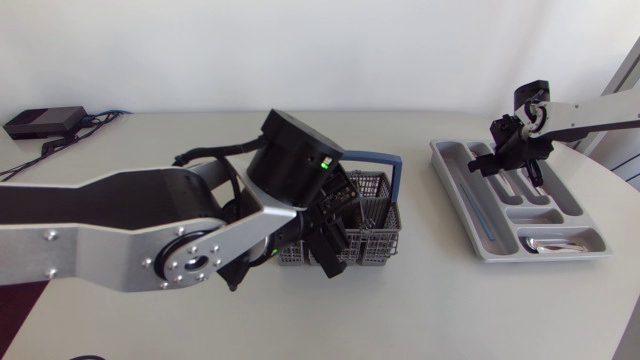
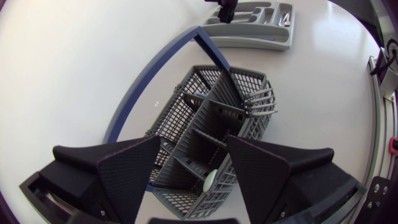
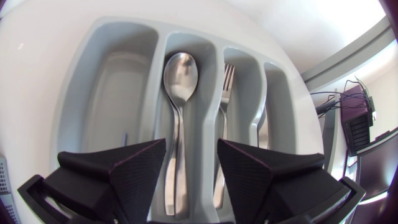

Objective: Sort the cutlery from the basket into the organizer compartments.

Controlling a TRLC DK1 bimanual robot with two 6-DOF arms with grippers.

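The left arm (image 1: 150, 225) hides much of the basket (image 1: 378, 240) in the head view.

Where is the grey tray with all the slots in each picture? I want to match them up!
Head view: the organizer lies on the table's right side, below the right gripper.
Left wrist view: the organizer is ahead of the left gripper, beyond the basket.
Right wrist view: the organizer fills the picture, holding a spoon and a fork.
Shared landmark: the right gripper above it.
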